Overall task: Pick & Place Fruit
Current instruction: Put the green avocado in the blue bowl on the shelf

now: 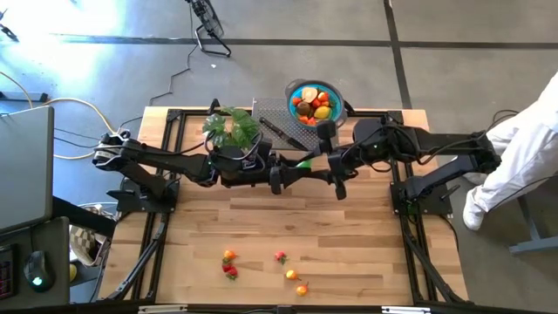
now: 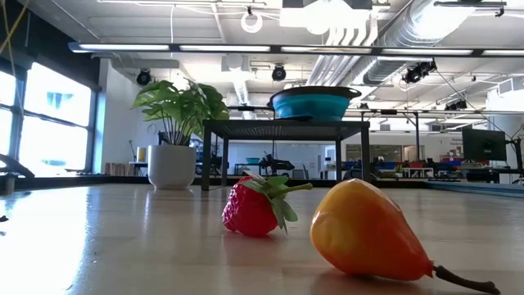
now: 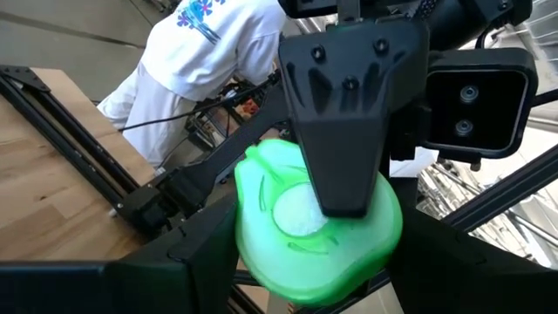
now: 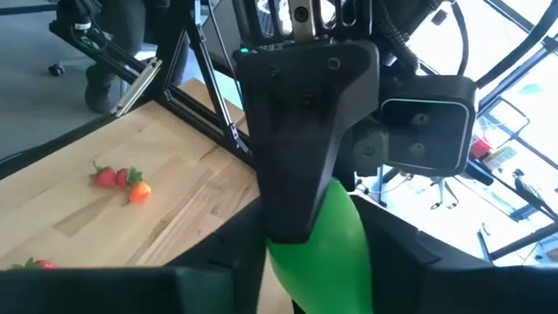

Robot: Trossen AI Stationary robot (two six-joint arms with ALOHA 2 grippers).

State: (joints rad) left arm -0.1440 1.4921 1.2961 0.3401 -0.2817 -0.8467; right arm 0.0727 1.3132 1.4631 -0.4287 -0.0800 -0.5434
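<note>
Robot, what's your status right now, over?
Left gripper shut on green fruit, above table centre. Right gripper at same fruit. Nothing in the way. Loose fruit far off, front edge.

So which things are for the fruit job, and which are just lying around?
For the job: green fruit between left gripper and right gripper mid-table; loose fruits; blue bowl.
Just lying about: plant, black rack, person in white.

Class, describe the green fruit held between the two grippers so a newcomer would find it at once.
Start at the blue bowl on the raised rack at the table's far edge. Just in front of it the left gripper and right gripper meet above the wood, with the green fruit between them. It is the only green piece, and off the table.
</note>
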